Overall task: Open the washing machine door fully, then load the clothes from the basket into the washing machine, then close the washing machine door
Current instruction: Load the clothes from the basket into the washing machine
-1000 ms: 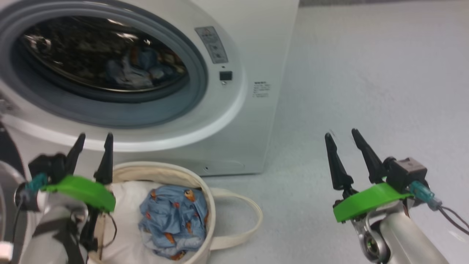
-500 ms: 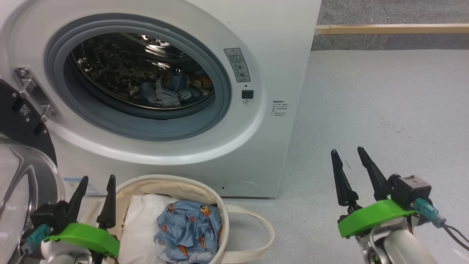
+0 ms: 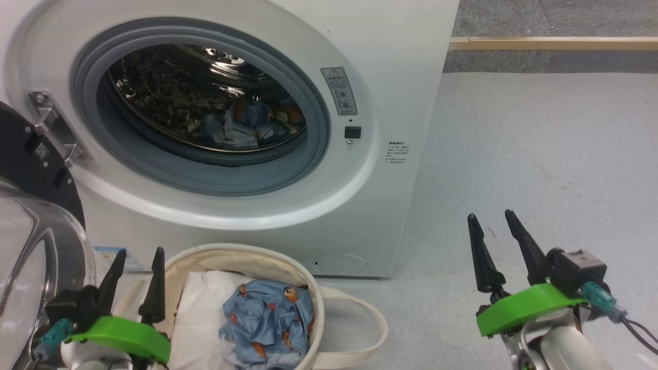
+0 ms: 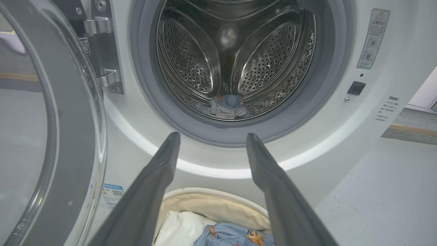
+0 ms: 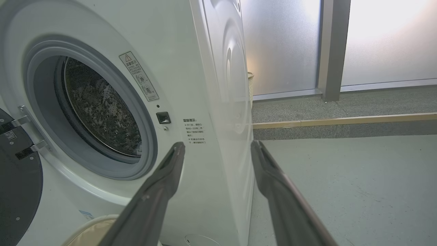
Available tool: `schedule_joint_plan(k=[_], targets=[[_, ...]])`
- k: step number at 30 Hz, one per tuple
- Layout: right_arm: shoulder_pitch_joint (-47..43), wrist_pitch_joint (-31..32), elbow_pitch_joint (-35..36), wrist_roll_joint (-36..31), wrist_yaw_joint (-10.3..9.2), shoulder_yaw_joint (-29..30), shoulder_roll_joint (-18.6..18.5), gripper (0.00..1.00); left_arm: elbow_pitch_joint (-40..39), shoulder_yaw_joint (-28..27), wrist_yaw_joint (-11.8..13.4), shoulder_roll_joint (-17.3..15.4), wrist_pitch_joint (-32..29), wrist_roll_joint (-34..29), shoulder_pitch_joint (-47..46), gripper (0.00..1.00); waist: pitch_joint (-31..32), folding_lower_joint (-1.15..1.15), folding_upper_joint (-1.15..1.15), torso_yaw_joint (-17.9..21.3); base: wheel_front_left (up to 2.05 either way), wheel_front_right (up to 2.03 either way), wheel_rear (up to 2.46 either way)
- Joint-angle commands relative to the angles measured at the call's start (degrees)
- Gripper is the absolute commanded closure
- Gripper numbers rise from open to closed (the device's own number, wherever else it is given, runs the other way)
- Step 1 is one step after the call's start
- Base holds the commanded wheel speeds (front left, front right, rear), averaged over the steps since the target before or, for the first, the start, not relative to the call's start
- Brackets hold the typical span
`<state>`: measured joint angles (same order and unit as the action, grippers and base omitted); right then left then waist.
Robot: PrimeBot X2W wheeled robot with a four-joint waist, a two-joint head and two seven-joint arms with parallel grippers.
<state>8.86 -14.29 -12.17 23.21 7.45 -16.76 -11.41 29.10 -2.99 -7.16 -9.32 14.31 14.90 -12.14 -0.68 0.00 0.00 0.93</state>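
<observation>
The white washing machine (image 3: 401,77) stands ahead with its door (image 3: 31,241) swung open at the far left, black rim and clear glass bowl facing me. Light-blue clothes (image 3: 241,126) lie at the bottom of the steel drum (image 4: 235,58). In front of the machine sits the cream basket (image 3: 241,257), holding a light-blue garment with orange figures (image 3: 270,321) beside white padding. My left gripper (image 3: 136,252) hangs open and empty over the basket's left rim. My right gripper (image 3: 491,216) is open and empty above the floor, right of the machine.
Grey floor (image 3: 540,154) spreads to the right of the machine, crossed by a wooden strip (image 3: 552,43) at the back. Frosted glass panels and a grey post (image 5: 333,48) stand beyond it. A small blue label (image 4: 112,193) is stuck low on the machine's front.
The head camera has tilted up and shifted, so more of the machine front and the open door show. Both grippers stay open and empty, the left drawn back a little, the right in about the same pose.
</observation>
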Motion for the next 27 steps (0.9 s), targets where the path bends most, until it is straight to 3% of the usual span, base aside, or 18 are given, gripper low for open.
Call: schedule_joint_plan(k=[1,13,27], targets=[[1.0,-0.7,1.6,-0.3,0.03,-0.9,-0.4,0.00,-1.6,-2.3,-0.3,-1.1,0.7,-0.2,-1.8,0.00,0.0,0.00,0.00,0.0,0.00,0.00,0.00],[1.4,-0.7,0.9,0.3,0.03,-1.9,-0.9,0.00,1.5,-1.5,-0.3,-0.5,0.7,0.6,-1.8,0.00,-0.7,0.00,0.00,0.5,0.00,0.00,0.00],[5.4,-0.7,0.1,0.4,0.03,-3.9,-3.3,0.00,17.7,3.9,-0.3,0.6,0.7,4.6,-7.8,0.00,-7.7,0.00,0.00,1.8,0.00,0.00,0.00]])
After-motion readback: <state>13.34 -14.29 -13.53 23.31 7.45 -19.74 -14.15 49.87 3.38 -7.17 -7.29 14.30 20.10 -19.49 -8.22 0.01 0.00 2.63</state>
